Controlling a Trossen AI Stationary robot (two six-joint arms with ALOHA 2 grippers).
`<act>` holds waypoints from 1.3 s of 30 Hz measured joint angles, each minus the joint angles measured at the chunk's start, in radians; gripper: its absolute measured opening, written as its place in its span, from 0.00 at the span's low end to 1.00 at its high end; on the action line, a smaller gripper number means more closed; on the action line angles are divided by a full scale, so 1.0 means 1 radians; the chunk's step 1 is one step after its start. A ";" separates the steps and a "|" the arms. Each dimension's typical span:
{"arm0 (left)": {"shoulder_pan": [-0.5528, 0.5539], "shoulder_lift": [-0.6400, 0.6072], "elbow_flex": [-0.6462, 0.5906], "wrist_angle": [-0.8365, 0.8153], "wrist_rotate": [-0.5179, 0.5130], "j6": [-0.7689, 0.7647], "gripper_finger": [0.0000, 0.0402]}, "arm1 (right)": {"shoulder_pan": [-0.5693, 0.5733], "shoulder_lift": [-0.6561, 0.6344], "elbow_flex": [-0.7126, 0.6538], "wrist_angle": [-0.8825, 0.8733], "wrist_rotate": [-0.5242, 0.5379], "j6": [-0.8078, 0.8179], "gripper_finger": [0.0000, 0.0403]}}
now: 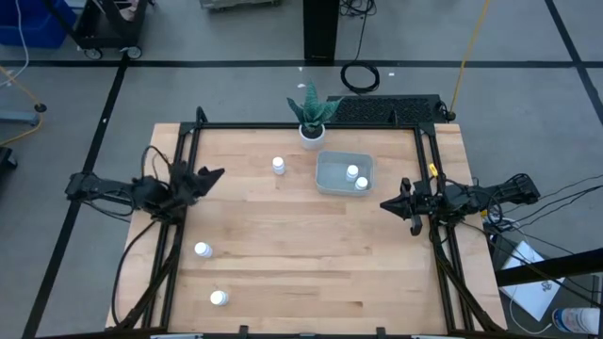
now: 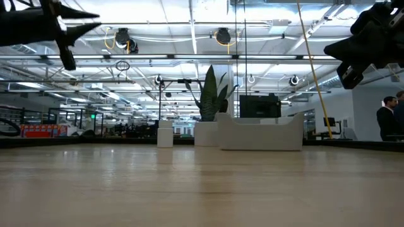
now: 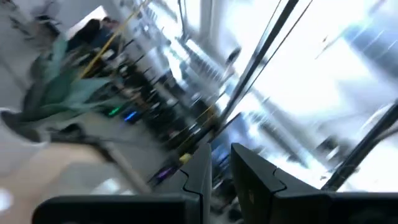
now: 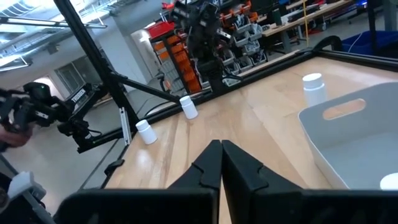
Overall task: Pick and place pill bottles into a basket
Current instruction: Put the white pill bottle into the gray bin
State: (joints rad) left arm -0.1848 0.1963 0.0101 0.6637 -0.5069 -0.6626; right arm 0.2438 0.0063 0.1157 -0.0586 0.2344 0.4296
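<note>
Both grippers hold nothing. Right gripper sits at the table's right edge, just right of the basket, fingers pressed fully together, not touching anything. Left gripper hangs at the left edge over the frame rail, fingers nearly closed with a thin gap showing in its wrist view, nothing between them.

Five pill bottles total, all small white cylinders with white caps, all upright:
- two inside the basket, toward its right side: one, and one just beside it
- one on the table left of the basket, near the plant pot
- one on the left part of the table, nearer the front
- one close to the front-left corner

Basket: one shallow pale translucent bin with rounded corners and a handle slot in the wall, sitting back-centre on the wooden table, just in front of the plant pot with green leaves. Basket and pot are apart, not touching.

Low view shows both arms raised above the table surface.
</note>
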 joint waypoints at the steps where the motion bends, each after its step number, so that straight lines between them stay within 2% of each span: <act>1: 0.000 0.000 0.000 0.044 -0.001 -0.026 0.16 | 0.000 0.000 0.001 0.001 0.000 0.000 0.01; 3: 0.005 0.000 0.000 0.172 -0.027 -0.039 0.16 | 0.000 0.000 0.001 0.002 0.000 0.000 0.01; 5: 0.017 0.003 0.009 0.277 -0.107 -0.015 0.16 | 0.000 0.000 0.001 0.001 0.000 0.000 0.01; 7: 0.027 0.004 0.048 0.286 -0.103 0.035 0.16 | 0.000 0.000 0.001 0.001 0.000 0.000 0.01; 9: 0.033 0.013 0.130 0.222 -0.069 0.075 0.16 | 0.000 0.001 0.002 0.002 0.000 0.000 0.01; 12: 0.038 0.065 0.317 -0.056 -0.073 0.097 0.16 | 0.000 0.001 0.002 0.001 0.000 0.000 0.01; 17: 0.071 0.244 0.700 -0.624 -0.104 0.078 0.16 | 0.000 0.003 0.002 0.001 0.000 0.000 0.01; 20: 0.096 0.371 0.898 -0.846 -0.090 0.084 0.17 | 0.000 0.003 0.002 0.001 0.000 0.000 0.01; 23: 0.129 0.487 1.058 -0.979 -0.070 0.122 0.22 | 0.000 0.003 0.002 0.001 0.000 0.000 0.01; 29: 0.257 0.722 1.335 -1.220 0.038 0.089 0.40 | 0.000 0.003 0.003 0.002 0.000 0.000 0.01; 34: 0.431 0.929 1.504 -1.500 0.283 -0.036 0.56 | 0.000 0.003 0.003 0.002 0.000 0.000 0.01; 39: 0.542 1.079 1.585 -1.596 0.478 -0.056 0.68 | 0.000 0.003 0.003 0.002 0.000 0.000 0.01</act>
State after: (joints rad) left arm 0.3575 1.2754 1.5948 -0.9318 -0.0288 -0.7183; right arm 0.2437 0.0090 0.1184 -0.0570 0.2340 0.4295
